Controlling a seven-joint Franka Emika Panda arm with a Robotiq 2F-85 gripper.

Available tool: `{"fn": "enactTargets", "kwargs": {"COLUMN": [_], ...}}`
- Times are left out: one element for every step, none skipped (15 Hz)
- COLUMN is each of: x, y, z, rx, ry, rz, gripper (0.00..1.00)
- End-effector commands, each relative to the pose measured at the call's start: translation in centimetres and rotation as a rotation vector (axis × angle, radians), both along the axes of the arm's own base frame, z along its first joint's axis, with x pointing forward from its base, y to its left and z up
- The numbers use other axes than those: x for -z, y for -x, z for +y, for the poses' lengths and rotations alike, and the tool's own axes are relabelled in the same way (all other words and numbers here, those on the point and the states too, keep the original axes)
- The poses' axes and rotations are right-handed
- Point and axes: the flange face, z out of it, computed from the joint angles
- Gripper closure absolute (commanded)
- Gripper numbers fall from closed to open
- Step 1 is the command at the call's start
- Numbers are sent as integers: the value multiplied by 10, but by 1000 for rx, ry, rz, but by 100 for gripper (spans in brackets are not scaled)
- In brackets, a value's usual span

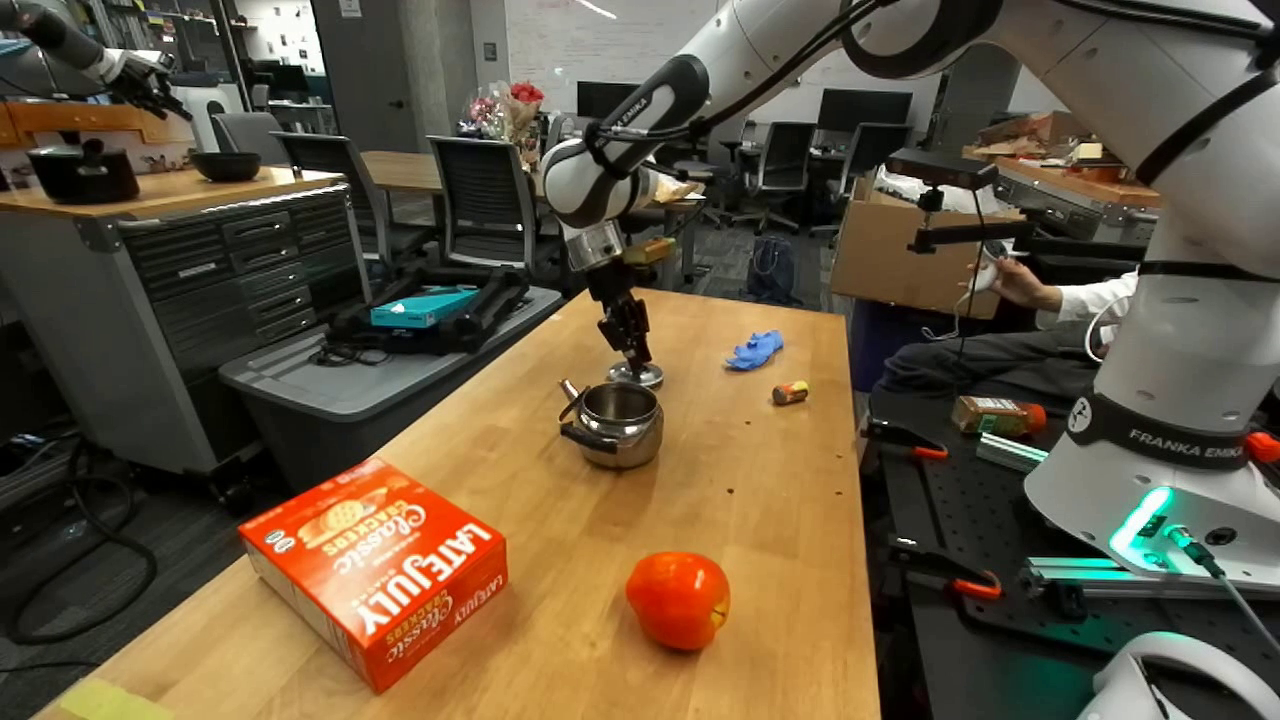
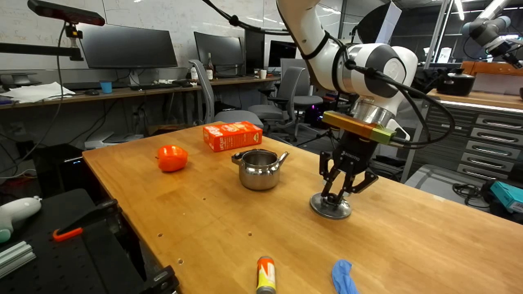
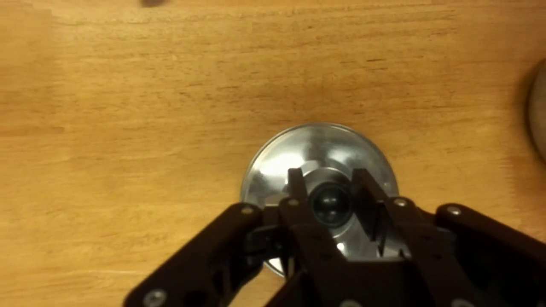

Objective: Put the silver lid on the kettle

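Observation:
The silver lid [image 1: 648, 376] lies on the table behind the kettle in an exterior view, and it also shows in an exterior view [image 2: 320, 209] and in the wrist view [image 3: 273, 166]. Its dark knob [image 3: 330, 204] sits between my fingers. My gripper [image 3: 328, 187] points down over the lid, with both fingers against the knob; it also shows in both exterior views [image 1: 635, 362] [image 2: 334, 195]. The open-topped silver kettle [image 1: 630, 440] stands upright beside the lid, also in an exterior view [image 2: 259, 175]. Only its edge [image 3: 539, 111] shows in the wrist view.
A red cracker box [image 1: 375, 565] and a red-orange fruit [image 1: 680, 600] stand on the wooden table [image 1: 560, 560]. A battery-like cylinder [image 1: 790, 392] and a blue glove [image 1: 755, 350] lie on the lid's other side from these. The kettle's spout [image 2: 283, 157] points outward towards my gripper's side.

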Motion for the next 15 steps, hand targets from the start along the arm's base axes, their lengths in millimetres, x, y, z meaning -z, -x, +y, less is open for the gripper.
{"fn": "enactTargets", "kwargs": {"x": [-2,-3,-3,-4,-5,-7,-10,-8,-11,-14,-18,-22,-25,-31,-35], "y": [-5,-5,-4,-4,-3,-3,-2,1,1,1,2,3,4,5,6], "z": [-2,-2,-2,-2,-3,-3,-3,-2,-3,-3,-4,-4,-4,-5,-5], "rx": [0,-1,-2,-3,-4,-5,4,9,14,14,9,8,7,7,4], "ry": [-17,-19,-20,-21,-22,-25,-18,-13,-6,-5,-3,2,5,8,10], "rz": [10,10,12,14,15,17,16,17,1,-9,-19,-34,-43,-57,-67], "gripper": [87,83,83,83,83,83,83,84,84,84,84,84,84,85,85]}}
